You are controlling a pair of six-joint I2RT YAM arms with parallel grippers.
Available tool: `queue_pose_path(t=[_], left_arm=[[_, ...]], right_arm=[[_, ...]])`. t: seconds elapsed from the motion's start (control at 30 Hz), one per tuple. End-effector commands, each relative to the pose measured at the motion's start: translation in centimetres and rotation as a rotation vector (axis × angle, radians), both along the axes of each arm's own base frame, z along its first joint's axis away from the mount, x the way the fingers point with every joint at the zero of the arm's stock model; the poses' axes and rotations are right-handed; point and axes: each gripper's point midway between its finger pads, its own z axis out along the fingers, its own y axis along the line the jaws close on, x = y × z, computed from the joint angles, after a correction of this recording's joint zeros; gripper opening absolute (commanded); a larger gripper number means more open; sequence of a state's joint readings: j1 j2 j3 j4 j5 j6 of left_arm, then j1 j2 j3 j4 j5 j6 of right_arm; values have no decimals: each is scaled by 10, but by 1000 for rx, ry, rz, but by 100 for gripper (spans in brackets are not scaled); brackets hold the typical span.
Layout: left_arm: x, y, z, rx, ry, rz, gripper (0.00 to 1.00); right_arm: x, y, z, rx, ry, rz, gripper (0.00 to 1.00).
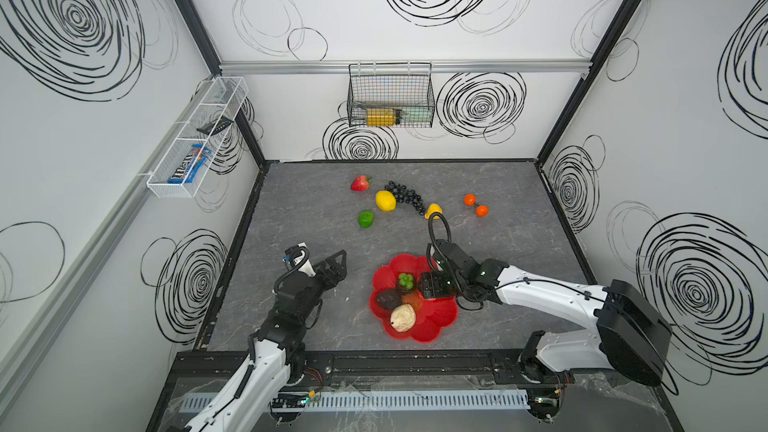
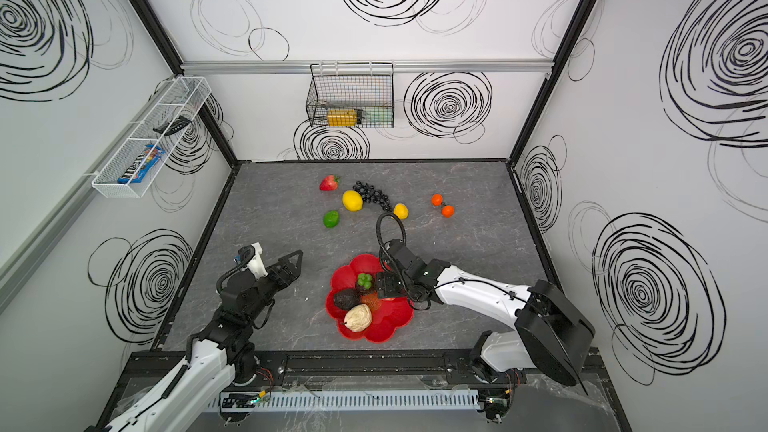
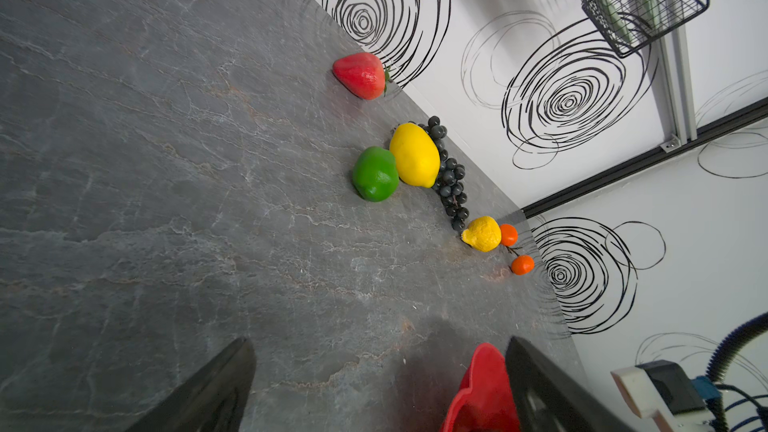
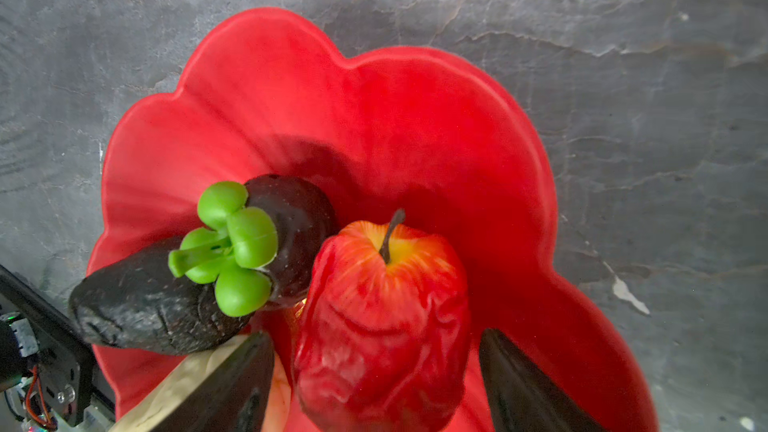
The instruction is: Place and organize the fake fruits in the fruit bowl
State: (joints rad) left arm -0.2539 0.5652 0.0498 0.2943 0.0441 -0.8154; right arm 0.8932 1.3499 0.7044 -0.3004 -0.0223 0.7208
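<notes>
- Right wrist view shows the right gripper (image 4: 376, 336) with its claw spread. One finger stands on each side of the red apple (image 4: 386, 284), with a thin gap on both sides. The apple's skin is dented and wrinkled.
- The fruit bowl (image 4: 374, 97) is glossy bright red with a scalloped petal rim. It sits on the near half of the grey table (image 1: 291, 243), about the middle.
- Inside it, the mangosteen (image 4: 299, 222), dark with a green calyx, touches the apple. The dark avocado (image 4: 137, 309) is just beside it, and the beige lumpy fruit (image 1: 403, 317) lies at the bowl's near side.
- Across the far half of the table lie the strawberry (image 1: 360, 183), large lemon (image 1: 385, 200), black grapes (image 1: 405, 195), lime (image 1: 365, 218), small lemon (image 1: 433, 209) and two oranges (image 1: 470, 199).
- The left gripper (image 3: 379, 342) is left of the bowl and apart from it, claw spread wide.
</notes>
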Motion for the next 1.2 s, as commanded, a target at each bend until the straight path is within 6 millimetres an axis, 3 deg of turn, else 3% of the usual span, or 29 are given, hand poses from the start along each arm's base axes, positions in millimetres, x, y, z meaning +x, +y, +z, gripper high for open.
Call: queue_pose_path(t=[0.0, 0.33, 0.6, 0.8, 0.97, 1.07, 1.17], left_arm=[[2, 2, 9, -14, -46, 8, 98], [2, -1, 12, -11, -33, -5, 98], [3, -13, 35, -31, -32, -67, 98], [1, -54, 64, -21, 9, -274, 98], [-12, -116, 95, 45, 16, -549, 98], [-25, -151, 102, 125, 27, -671, 99], [-31, -166, 105, 153, 22, -696, 93]], right_arm=[[-2, 1, -6, -15, 11, 5, 82], [0, 4, -3, -6, -10, 16, 70], [4, 3, 27, 47, -98, 15, 62], [4, 9, 70, 137, -271, 88, 60], [-5, 24, 101, 188, -491, 188, 55], [-14, 34, 112, 201, -590, 248, 52], [-19, 34, 114, 183, -651, 262, 51]])
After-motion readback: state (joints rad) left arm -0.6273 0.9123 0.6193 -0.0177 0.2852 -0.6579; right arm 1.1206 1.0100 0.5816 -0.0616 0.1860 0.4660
